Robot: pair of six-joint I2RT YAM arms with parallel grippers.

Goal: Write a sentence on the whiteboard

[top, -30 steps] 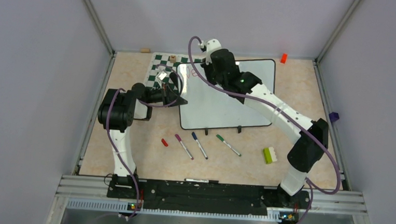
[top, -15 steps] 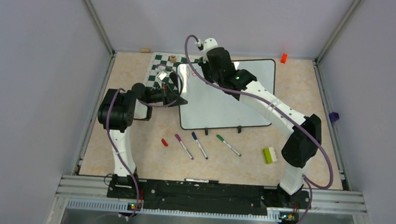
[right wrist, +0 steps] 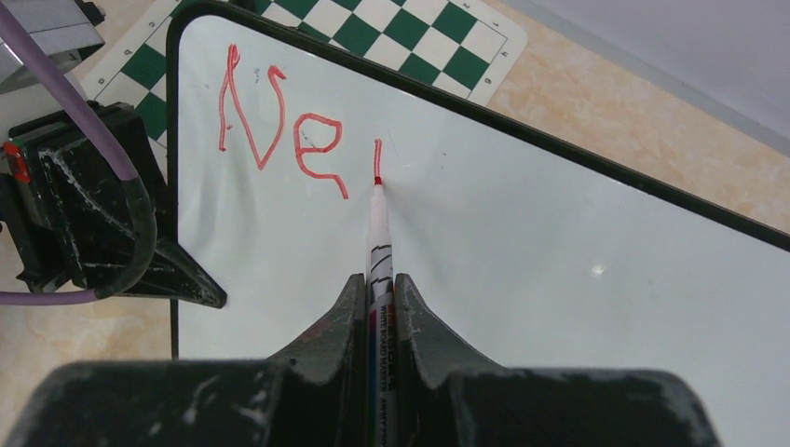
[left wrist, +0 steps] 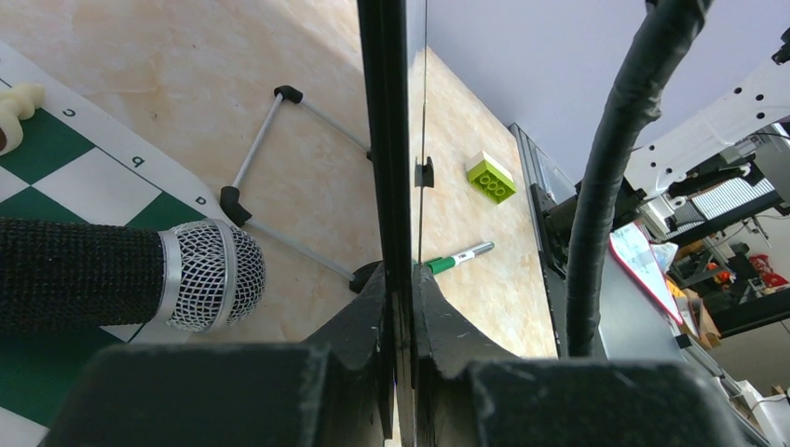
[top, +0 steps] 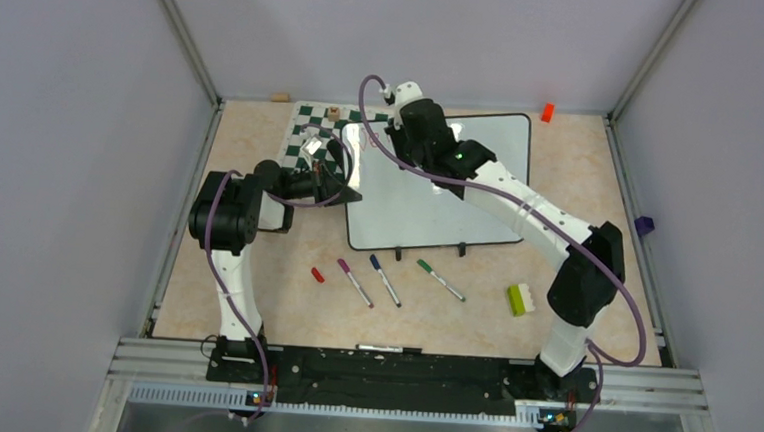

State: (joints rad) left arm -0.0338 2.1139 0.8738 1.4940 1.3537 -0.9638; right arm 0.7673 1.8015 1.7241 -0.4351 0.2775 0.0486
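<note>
The whiteboard [top: 481,172] lies tilted at the table's back middle, also in the right wrist view [right wrist: 559,279]. Red letters "Ne" [right wrist: 279,140] and a short vertical stroke stand at its top left corner. My right gripper [right wrist: 378,284] is shut on a red whiteboard marker [right wrist: 377,233] whose tip touches the board at the foot of that stroke. My left gripper [left wrist: 401,279] is shut on the board's left edge [left wrist: 384,140], seen edge-on. In the top view the left gripper [top: 345,189] holds the board's left side and the right gripper [top: 403,127] is over its top left.
A green-and-white chessboard mat [top: 313,137] lies under the board's left corner. Purple [top: 355,282], blue [top: 385,279] and green [top: 440,280] markers and a red cap [top: 317,274] lie in front. A green-and-white brick [top: 521,300], an orange block [top: 547,112] and a microphone [left wrist: 112,275] are nearby.
My right arm has shifted slightly down over the board's top left corner. The left arm has not moved.
</note>
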